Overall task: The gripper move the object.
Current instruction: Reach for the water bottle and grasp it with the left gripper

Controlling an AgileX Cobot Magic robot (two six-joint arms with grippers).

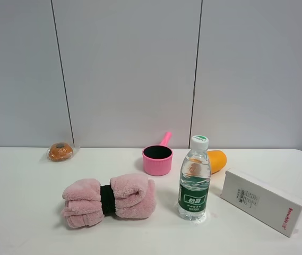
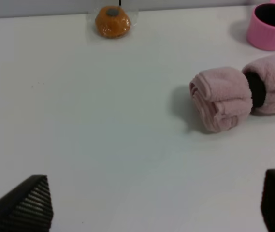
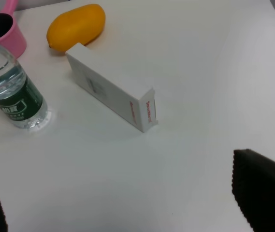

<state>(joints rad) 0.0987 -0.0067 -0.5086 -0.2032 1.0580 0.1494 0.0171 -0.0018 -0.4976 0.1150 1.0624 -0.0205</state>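
The clear water bottle (image 1: 195, 179) with a white cap and dark green label stands upright on the white table, right of centre. It also shows in the right wrist view (image 3: 12, 86). Neither arm shows in the exterior view. My left gripper (image 2: 156, 208) is open over bare table, well short of the pink towel roll; only its black fingertips (image 2: 28, 205) show. My right gripper (image 3: 123, 212) is open and empty, short of the white box and apart from the bottle.
A pink towel roll (image 1: 108, 200) with a black band lies left of the bottle. A pink cup (image 1: 157, 158) with a handle stands behind it. An orange-yellow fruit (image 1: 216, 160), a white box (image 1: 260, 201) and a wrapped orange item (image 1: 60, 152) also lie on the table.
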